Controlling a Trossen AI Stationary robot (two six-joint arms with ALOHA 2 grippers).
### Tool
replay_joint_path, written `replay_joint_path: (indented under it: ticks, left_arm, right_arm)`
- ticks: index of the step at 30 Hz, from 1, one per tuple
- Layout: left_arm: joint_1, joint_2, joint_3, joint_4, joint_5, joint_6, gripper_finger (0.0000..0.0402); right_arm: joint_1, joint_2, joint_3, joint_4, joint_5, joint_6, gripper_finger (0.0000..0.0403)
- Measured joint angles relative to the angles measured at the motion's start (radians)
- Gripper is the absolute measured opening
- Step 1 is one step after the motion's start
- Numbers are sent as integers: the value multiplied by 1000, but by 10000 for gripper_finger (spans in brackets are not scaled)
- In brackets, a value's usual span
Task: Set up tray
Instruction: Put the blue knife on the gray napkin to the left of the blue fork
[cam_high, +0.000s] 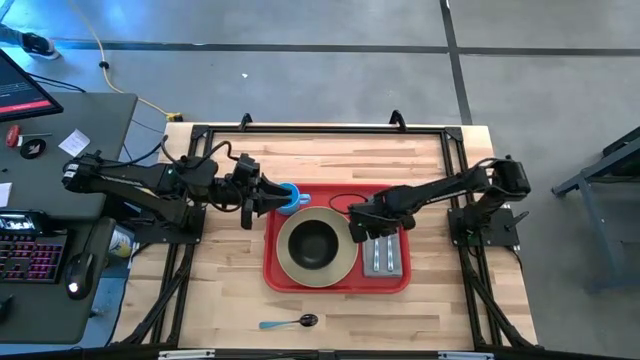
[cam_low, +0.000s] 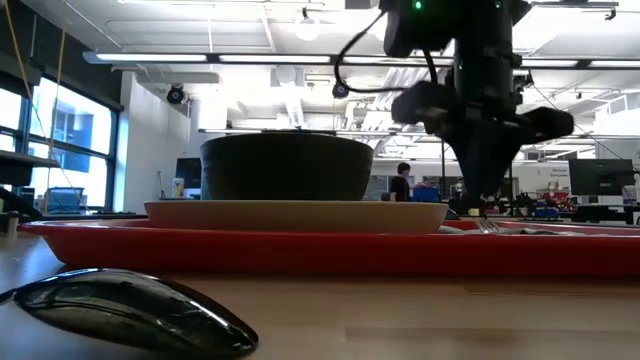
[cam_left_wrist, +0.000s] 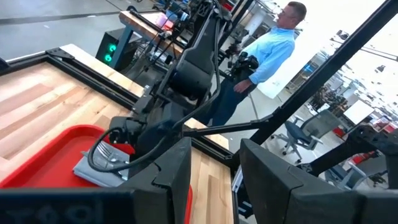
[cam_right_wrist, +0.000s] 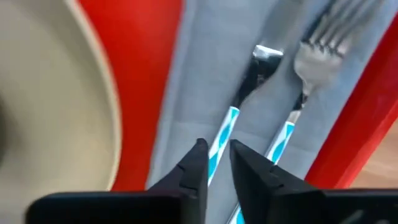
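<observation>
The red tray (cam_high: 340, 289) lies mid-table. On it are a beige plate (cam_high: 290, 265) holding a dark bowl (cam_high: 315, 243), and a grey napkin (cam_high: 383, 262) with a fork (cam_right_wrist: 323, 37) and a second striped-handled utensil (cam_right_wrist: 249, 87). My right gripper (cam_right_wrist: 217, 158) points down over the napkin's far end, beside the plate. Its fingers stand a narrow gap apart above that utensil's handle. A blue cup (cam_high: 292, 198) shows at the tray's far left corner, by my left gripper (cam_high: 276, 200). That gripper points level, its fingers apart, with nothing seen between them in its wrist view. My left gripper: the high view shows the cup right at its fingertips, but I cannot tell whether they touch it. My right gripper: its fingertips (cam_right_wrist: 199, 155) hang over the striped handle (cam_right_wrist: 225, 127), with a gap wider than the handle. They do not touch it.
A spoon (cam_high: 292, 322) lies on the bare wood near the table's front edge, left of centre. A black frame rail (cam_high: 320, 128) runs around the tabletop. A desk with a keyboard (cam_high: 30, 255) stands off the left side. A person (cam_left_wrist: 267, 56) stands beyond the table's right side.
</observation>
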Motion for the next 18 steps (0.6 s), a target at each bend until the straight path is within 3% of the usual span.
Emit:
replay_joint_path:
  ticks: [8, 18]
  left_arm:
    - [0, 0, 0, 0, 0, 0, 172]
    - [0, 0, 0, 1, 5, -1, 172]
  right_arm:
    - [18, 9, -87, 99, -46, 83, 131]
    - [45, 8, -112, 143, 18, 138, 118]
